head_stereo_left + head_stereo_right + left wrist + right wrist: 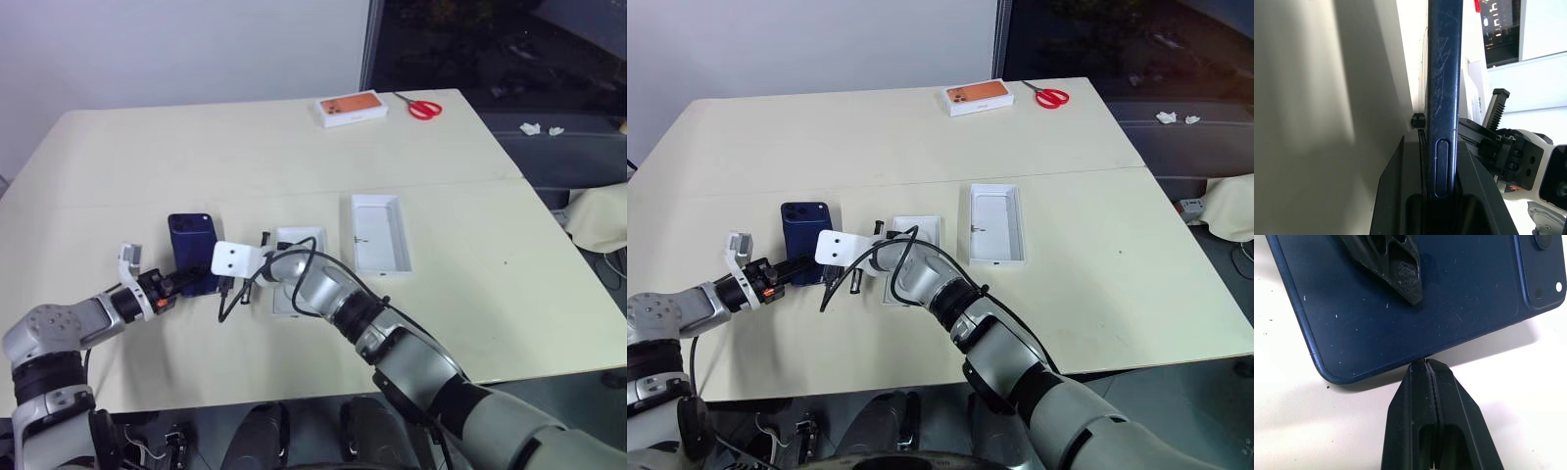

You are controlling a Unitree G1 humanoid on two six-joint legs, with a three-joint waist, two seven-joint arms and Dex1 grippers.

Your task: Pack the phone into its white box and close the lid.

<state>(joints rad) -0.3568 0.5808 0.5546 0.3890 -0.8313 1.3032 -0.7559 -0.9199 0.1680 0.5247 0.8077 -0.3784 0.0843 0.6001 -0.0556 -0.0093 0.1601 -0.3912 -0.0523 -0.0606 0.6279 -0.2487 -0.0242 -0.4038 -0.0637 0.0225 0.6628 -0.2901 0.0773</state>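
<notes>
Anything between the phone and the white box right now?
Yes. The right gripper, shut, sits with its wrist directly between the phone and the white box, its tips at the phone's edge. The left gripper is shut on the phone. The lid lies beyond the box.

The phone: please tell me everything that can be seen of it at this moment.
The phone is slim and dark navy blue, back side up, with a camera cluster at its far corner. The back shows fine scratches and dust. The left gripper is clamped on its near end, one finger on each face. The shut right gripper touches its edge. It sits low over the table.
</notes>
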